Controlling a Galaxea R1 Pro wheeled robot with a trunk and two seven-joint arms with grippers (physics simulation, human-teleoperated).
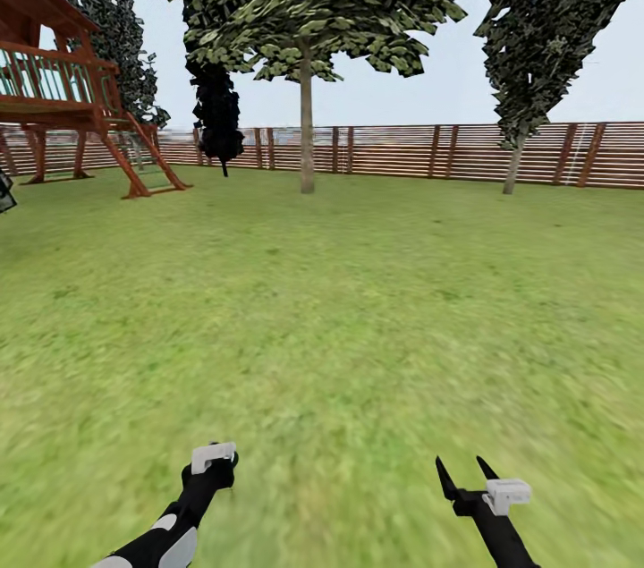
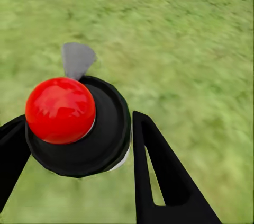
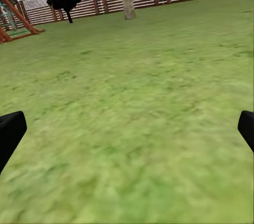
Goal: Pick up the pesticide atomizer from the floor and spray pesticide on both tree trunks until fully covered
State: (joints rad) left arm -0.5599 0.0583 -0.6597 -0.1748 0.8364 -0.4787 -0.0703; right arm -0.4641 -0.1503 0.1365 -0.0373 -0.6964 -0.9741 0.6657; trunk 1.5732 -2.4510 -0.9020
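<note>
Lower left of the head view: my left gripper (image 1: 213, 459) is clamped on the black pesticide atomizer (image 2: 79, 126) with its red cap and grey trigger. Lower right: my right gripper (image 1: 465, 474) hangs spread and empty. Across the green grass floor (image 1: 340, 317), the nearer mottled beige trunk (image 1: 307, 130) stands dead ahead, upright; the second trunk (image 1: 513, 165) is at right by the brown slat fence (image 1: 411, 152). I judge the left arm leads.

We see the pesticide atomizer (image 2: 79, 128), black-bodied with a red cap and grey nozzle, clasped in the left pincer (image 2: 74, 150) above the grass floor (image 1: 340, 317); two trees (image 1: 306, 58) stand upright by the fence.
</note>
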